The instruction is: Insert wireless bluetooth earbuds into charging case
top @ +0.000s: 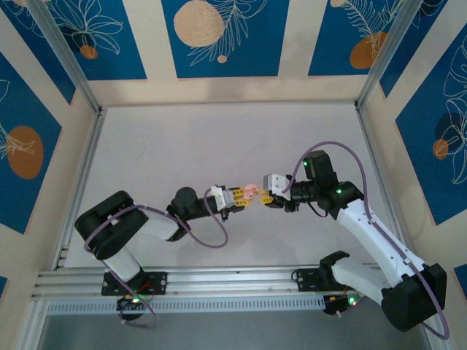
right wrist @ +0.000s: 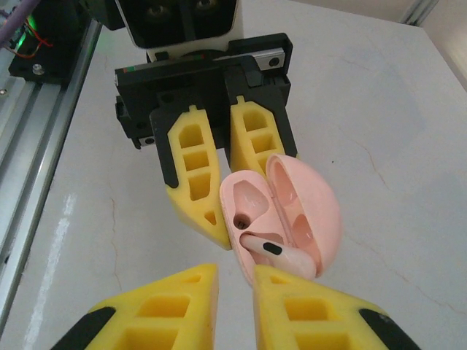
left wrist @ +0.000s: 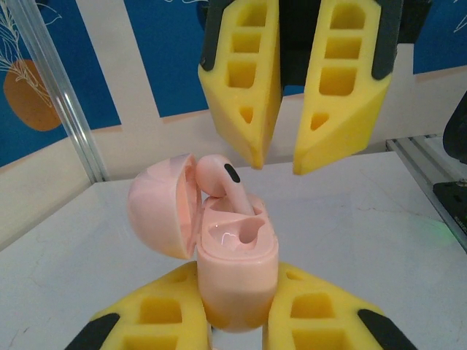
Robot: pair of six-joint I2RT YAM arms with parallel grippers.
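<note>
No legible text, label, brand, number or sign visible

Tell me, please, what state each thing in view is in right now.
charging case: held by the left pincer
lid: swung open
earbud: partly in one socket, sticking up
other socket: empty
left pincer: shut on the charging case
right pincer: open, holding nothing

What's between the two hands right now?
The open pink charging case, gripped by the left hand, one earbud poking from it; left wrist view shows it.
</note>
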